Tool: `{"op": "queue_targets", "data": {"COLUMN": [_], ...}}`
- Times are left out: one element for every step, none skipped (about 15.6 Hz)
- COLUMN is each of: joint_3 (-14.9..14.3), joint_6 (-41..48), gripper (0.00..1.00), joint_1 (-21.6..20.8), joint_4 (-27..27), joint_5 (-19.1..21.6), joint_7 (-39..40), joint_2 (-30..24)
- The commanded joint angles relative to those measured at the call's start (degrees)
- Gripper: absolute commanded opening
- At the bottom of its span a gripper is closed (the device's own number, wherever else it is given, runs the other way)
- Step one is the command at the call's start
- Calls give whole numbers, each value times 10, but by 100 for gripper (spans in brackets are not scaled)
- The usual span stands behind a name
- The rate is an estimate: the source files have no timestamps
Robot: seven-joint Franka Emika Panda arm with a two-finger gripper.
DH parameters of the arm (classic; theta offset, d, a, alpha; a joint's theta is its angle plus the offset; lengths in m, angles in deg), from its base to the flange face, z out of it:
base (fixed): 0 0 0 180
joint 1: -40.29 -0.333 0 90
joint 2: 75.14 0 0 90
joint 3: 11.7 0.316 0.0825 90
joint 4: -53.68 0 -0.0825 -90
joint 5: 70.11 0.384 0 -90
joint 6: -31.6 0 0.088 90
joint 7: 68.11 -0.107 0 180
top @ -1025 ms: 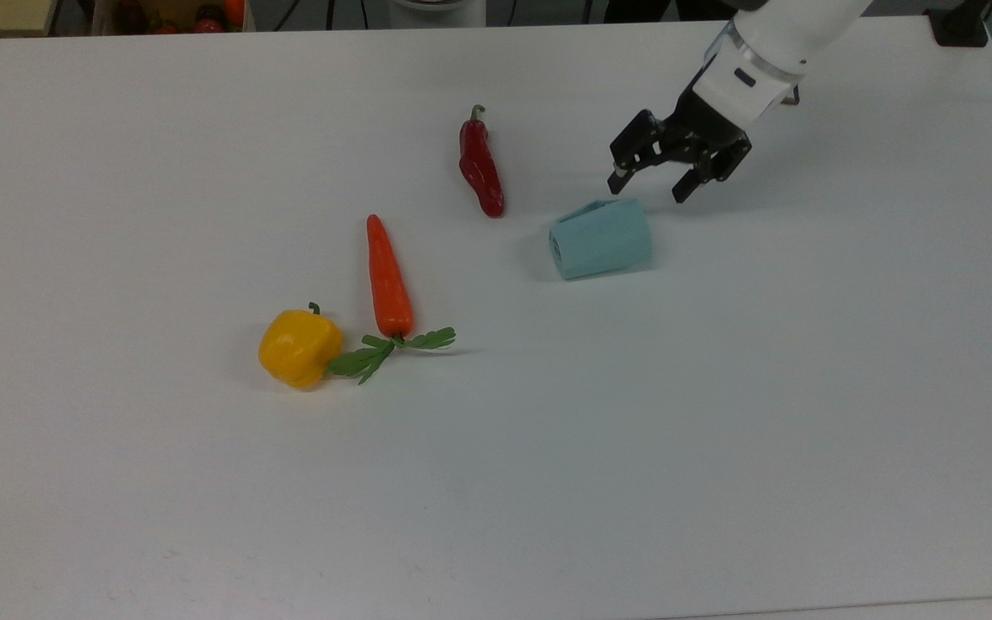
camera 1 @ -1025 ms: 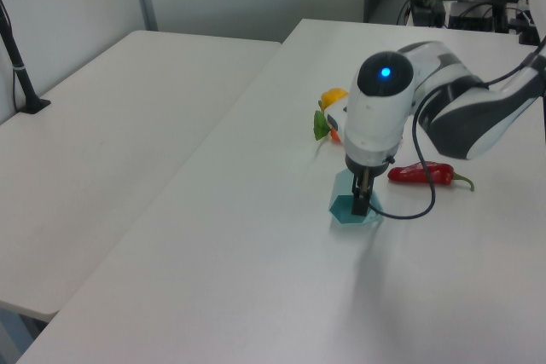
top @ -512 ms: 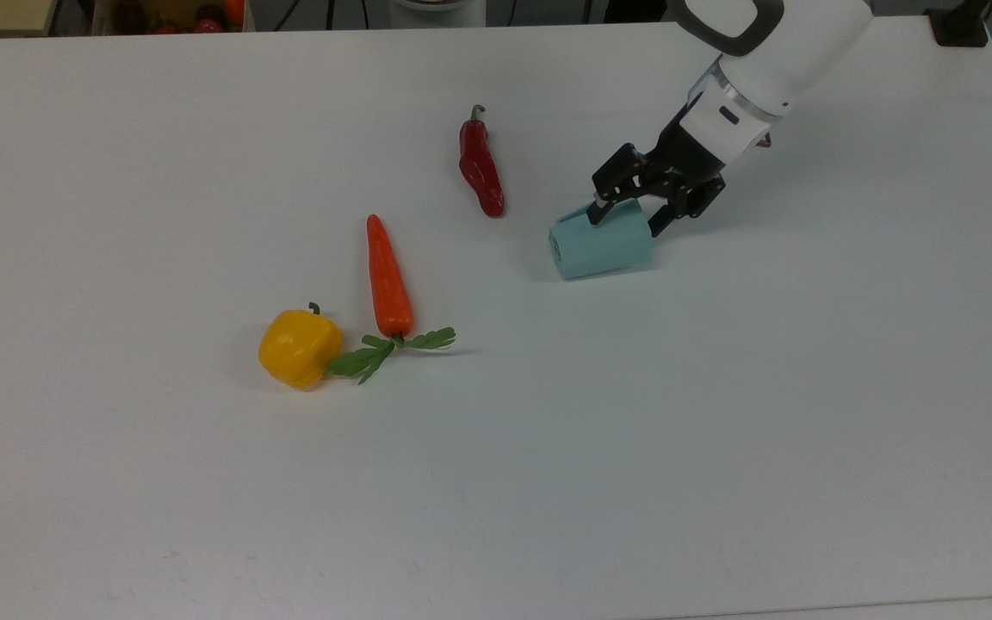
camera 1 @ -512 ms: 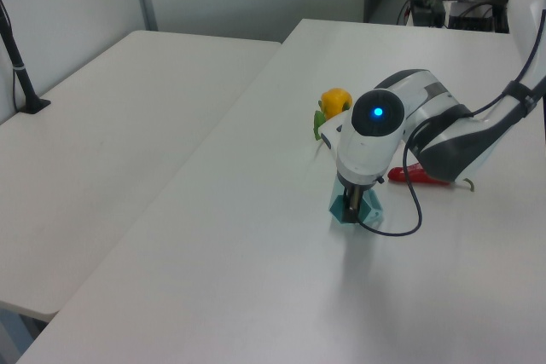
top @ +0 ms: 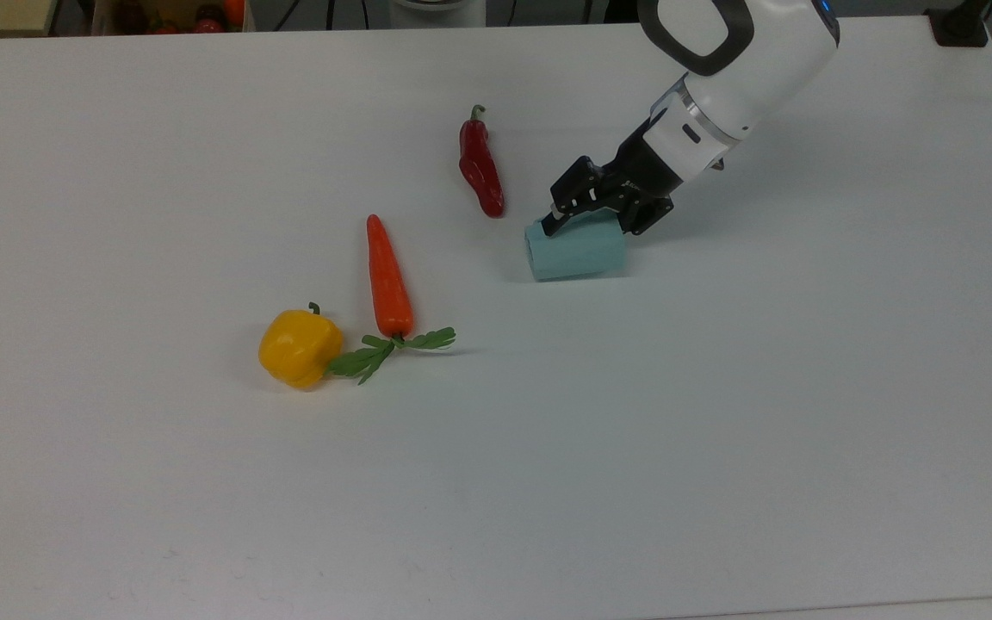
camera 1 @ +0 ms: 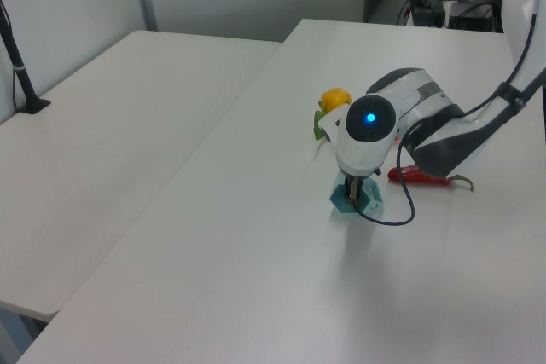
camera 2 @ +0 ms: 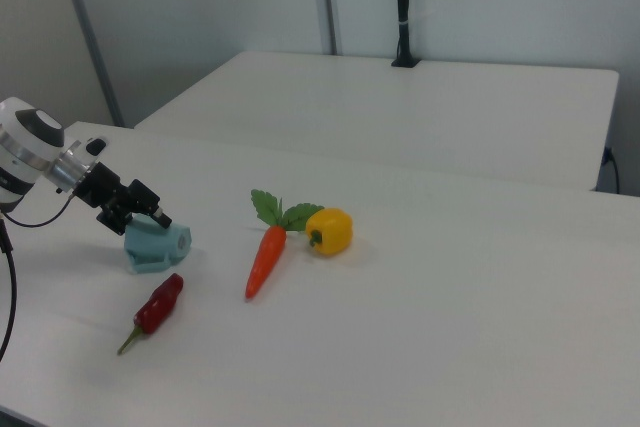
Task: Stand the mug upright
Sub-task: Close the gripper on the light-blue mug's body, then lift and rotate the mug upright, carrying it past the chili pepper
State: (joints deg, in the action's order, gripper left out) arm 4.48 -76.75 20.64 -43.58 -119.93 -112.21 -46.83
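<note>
One pale blue-teal mug [top: 576,251] lies on its side on the white table [top: 720,430] in the top view, with its faceted body long across the picture. The gripper [top: 592,215] is down at the mug's upper edge, its black fingers [top: 558,217] spread apart and touching the mug, one near the top view's left end and one at the right end; I cannot tell if they really grip it. A red chili pepper [top: 480,164] lies near, to the top view's left of the mug, and further left are a carrot [top: 387,277] and a yellow bell pepper [top: 299,348].

In the left view, the mug [camera 1: 357,203] shows a hexagonal end under the white wrist, and the gripper [camera 1: 354,190] is mostly hidden there.

In the right view, the mug [camera 2: 157,245] rests flat, matte and angular, with the gripper [camera 2: 143,215] on its upper side and the chili pepper [camera 2: 157,309] just in front.
</note>
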Motion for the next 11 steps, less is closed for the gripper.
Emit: {"op": "queue_targets", "data": {"joint_3": [-4,-4,-4,-4,-4,-4,-4,-4,-4,-4,-4], "joint_6": [20,30,34,38,41,43,43,43,44,45,46], "gripper": [22,0,0,0,0,0,0,0,0,0,0], "joint_1": [-6,-6,-5,-5,-2,3,5,7,13,16,22], "joint_4": [-8,-6,-6,-5,-5,-5,-5,-4,-5,-4,-4], "joint_5": [-3,-1,0,4,12,19,27,34,44,54,66], "joint_7": [15,12,15,15,15,17,18,19,18,19,19], "joint_2": [-7,-8,-11,-17,-20,-25,-29,-33,-40,-48,-55]}}
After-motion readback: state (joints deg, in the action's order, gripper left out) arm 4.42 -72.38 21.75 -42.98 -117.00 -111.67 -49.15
